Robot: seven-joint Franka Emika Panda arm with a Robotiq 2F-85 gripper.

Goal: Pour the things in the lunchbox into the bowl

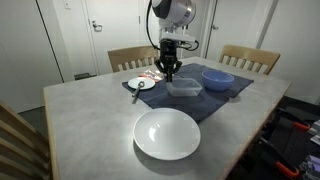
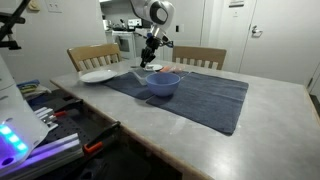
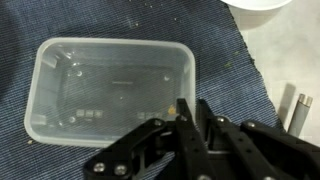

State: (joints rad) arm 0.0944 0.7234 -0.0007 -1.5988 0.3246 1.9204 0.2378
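The clear lunchbox (image 3: 110, 90) lies flat on the dark blue mat (image 3: 60, 20) and looks nearly empty; only one small orange speck (image 3: 172, 103) shows inside, by its right wall. My gripper (image 3: 195, 102) stands over that wall, one finger inside and one outside, nearly together on the rim. In both exterior views the gripper (image 1: 170, 72) (image 2: 150, 62) slants down toward the lunchbox (image 1: 183, 88). The blue bowl (image 1: 217, 79) (image 2: 163, 83) stands on the mat beside the lunchbox. The things inside the bowl cannot be made out.
A large white plate (image 1: 167, 134) (image 2: 98, 75) sits off the mat on the grey table. A small white dish (image 1: 141, 84) (image 3: 258, 4) with a utensil (image 3: 300, 110) stands close to the lunchbox. Two wooden chairs (image 1: 250, 58) stand behind the table.
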